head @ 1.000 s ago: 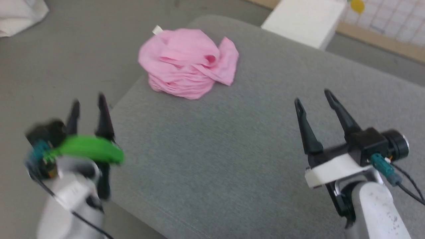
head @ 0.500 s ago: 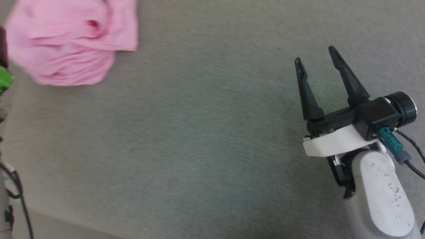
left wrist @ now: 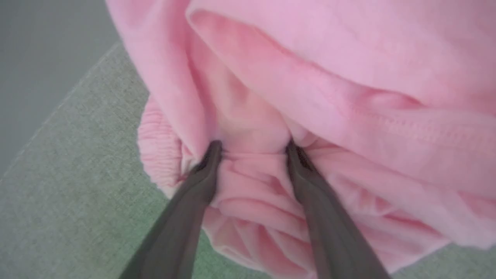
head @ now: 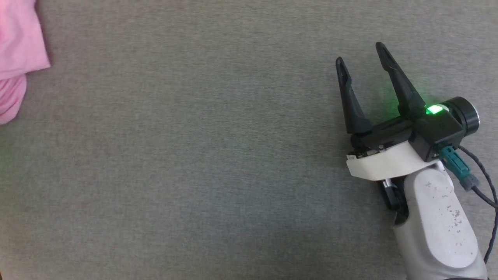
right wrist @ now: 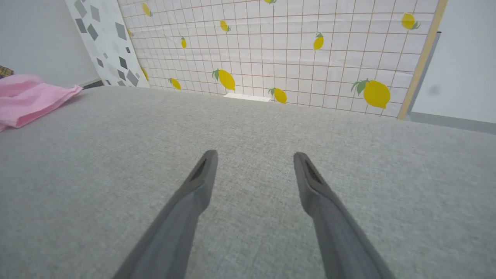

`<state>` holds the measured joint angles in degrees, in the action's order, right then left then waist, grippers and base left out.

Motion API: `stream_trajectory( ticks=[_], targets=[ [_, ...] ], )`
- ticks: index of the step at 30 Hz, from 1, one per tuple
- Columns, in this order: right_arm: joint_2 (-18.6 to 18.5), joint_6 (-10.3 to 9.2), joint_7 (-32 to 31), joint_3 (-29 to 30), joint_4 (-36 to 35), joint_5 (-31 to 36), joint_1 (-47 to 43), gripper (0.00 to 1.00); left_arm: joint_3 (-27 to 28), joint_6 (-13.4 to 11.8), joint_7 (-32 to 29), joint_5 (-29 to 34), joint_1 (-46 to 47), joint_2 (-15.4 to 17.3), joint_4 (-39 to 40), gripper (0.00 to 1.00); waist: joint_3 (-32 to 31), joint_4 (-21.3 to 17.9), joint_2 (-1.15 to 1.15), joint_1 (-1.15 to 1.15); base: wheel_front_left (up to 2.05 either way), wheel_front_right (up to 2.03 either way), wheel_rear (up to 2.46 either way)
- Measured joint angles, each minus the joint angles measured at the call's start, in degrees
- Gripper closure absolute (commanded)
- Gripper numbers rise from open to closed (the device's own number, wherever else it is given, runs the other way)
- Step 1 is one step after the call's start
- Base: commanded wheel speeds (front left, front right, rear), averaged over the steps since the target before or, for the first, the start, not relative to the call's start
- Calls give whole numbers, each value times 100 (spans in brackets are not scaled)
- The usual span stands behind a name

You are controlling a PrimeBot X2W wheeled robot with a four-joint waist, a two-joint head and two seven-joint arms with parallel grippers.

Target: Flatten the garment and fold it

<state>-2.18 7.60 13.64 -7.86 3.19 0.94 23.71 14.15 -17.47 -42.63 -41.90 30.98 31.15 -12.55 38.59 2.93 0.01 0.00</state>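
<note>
The pink garment (left wrist: 348,77) lies bunched up on the grey cushion (head: 194,155), close to its edge. In the left wrist view my left gripper (left wrist: 254,146) has its fingertips pressed into the folds, jaws apart, with a bulge of fabric between them. A gathered elastic edge (left wrist: 159,151) shows beside the left finger. In the head view the garment (head: 17,50) is just a strip at the left border. My right gripper (head: 360,53) hovers open and holds nothing over bare cushion at the right. In the right wrist view the right gripper (right wrist: 254,155) points across the cushion, with the garment (right wrist: 27,99) far off to the left.
The cushion's edge (left wrist: 58,128) runs just left of the garment, with grey floor (left wrist: 38,46) beyond it. A tiled wall panel with lemon prints (right wrist: 290,46) stands past the cushion's far side.
The head camera has swung, so the garment slid to the view's left border and the left gripper left that view. The right gripper stays open but has moved down and sideways and turned.
</note>
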Motion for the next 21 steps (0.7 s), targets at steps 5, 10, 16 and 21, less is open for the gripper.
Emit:
stream_trajectory(
  ticks=[5,10,16,21],
  targets=[
    [-25,0,3,59,250,-16,-55,0,-7,316,1581,491,-125,-88,31,100,-238,-91,-1,0,0,0,0],
    [-59,0,38,178,497,-141,-396,0,-38,818,3471,856,201,-156,140,100,-670,-134,0,0,0,0,0],
    [-67,-1,53,397,633,-236,-856,0,-601,1388,4330,1183,712,-222,376,100,-1430,-113,0,0,0,0,0],
    [-65,-1,55,568,643,-349,-1174,0,-1304,1594,4398,1370,1134,-493,883,100,-2128,-147,0,0,0,0,0]
  ],
)
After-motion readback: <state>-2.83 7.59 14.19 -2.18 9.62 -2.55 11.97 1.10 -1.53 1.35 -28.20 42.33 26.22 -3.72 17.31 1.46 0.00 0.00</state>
